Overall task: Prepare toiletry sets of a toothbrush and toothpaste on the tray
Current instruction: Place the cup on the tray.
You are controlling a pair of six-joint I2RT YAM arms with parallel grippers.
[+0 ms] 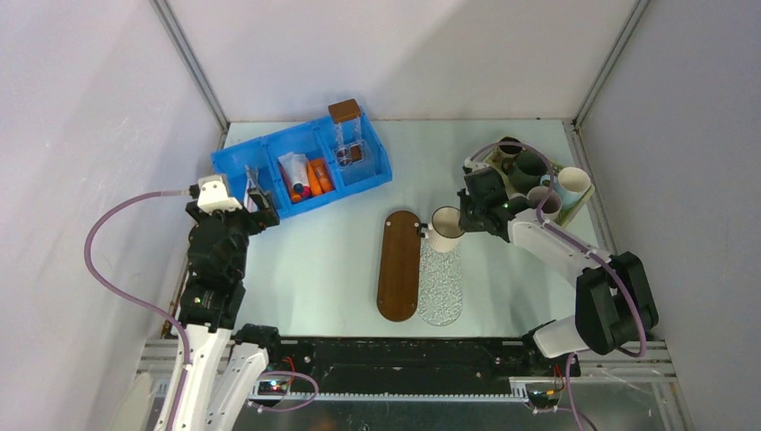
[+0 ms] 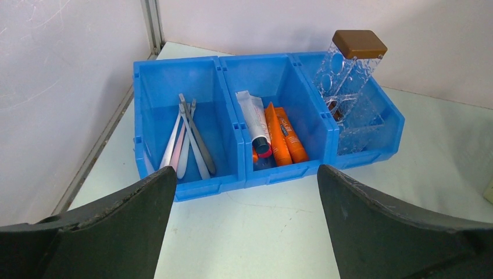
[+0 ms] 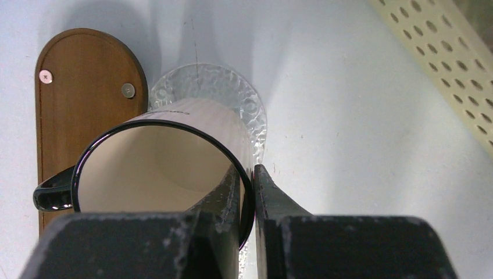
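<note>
- While the right gripper point(image 3: 247, 174) is clamped on the wall of the cream mug point(image 3: 157, 168), one finger inside the rim and one outside, it holds the mug mouth-up at the far end of the clear glass tray point(image 3: 244, 93), beside the wooden tray point(image 1: 399, 265). I'd guess the mug is meant as a holder.
- The left gripper point(image 2: 245, 171) stands wide open and empty, facing the blue bin point(image 2: 218, 58) as if lining up a pick.
- Toothbrushes point(image 2: 186, 139) lie in the bin's left compartment and toothpaste tubes point(image 2: 279, 136) in the middle one; none is on a tray yet.
</note>
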